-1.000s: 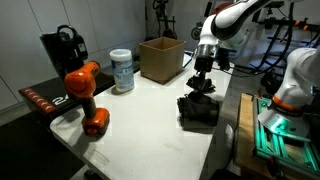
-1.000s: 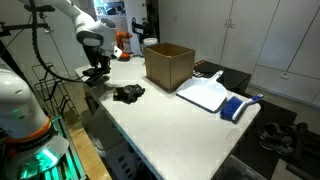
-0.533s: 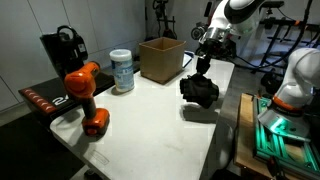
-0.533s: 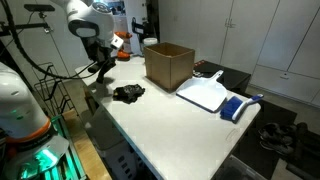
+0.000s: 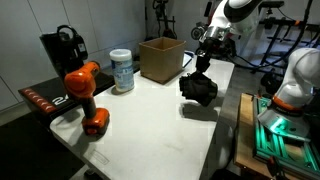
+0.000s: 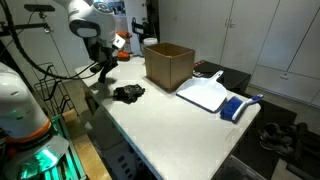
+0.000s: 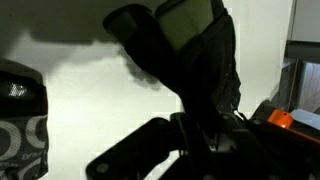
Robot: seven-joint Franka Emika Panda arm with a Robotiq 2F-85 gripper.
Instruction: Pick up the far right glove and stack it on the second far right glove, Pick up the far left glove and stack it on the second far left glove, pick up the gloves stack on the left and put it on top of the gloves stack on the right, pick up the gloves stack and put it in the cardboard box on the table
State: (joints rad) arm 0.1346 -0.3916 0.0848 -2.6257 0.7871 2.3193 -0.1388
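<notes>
Black and lumpy, the gloves stack (image 5: 198,88) now hangs in the air, a bit right of the middle of the frame, up off the table (image 5: 150,125). A second ago it sat on the white top. Since half a second ago it has moved up a little. The pincer (image 5: 202,66) is pressed almost together and pinches the top of the stack. The cardboard box (image 5: 160,58) stands just left of it, at the top middle. In an exterior view a dark lump (image 6: 128,93) lies on the table, lower left of the box; I cannot tell if it is a glove.
</notes>
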